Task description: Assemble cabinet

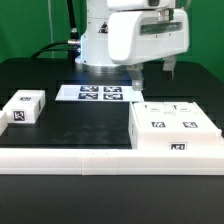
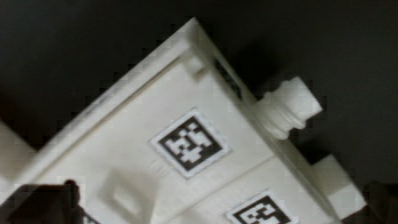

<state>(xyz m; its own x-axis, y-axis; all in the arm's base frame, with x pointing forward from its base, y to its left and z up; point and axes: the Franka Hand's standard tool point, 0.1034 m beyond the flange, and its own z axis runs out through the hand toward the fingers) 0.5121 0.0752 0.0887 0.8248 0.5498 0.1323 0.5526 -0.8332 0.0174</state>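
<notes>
Hand [image 1: 154,72] above cabinet [image 1: 175,128], fingers apart, empty, wrist view alone shows knob [image 2: 294,103] on cabinet's side

white tagged cabinet [image 1: 176,132] [image 2: 187,140], lying flat on black table

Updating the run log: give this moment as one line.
tool: open, empty, over cabinet | cabinet: exterior view's right | small block: exterior view's left, apart
</notes>
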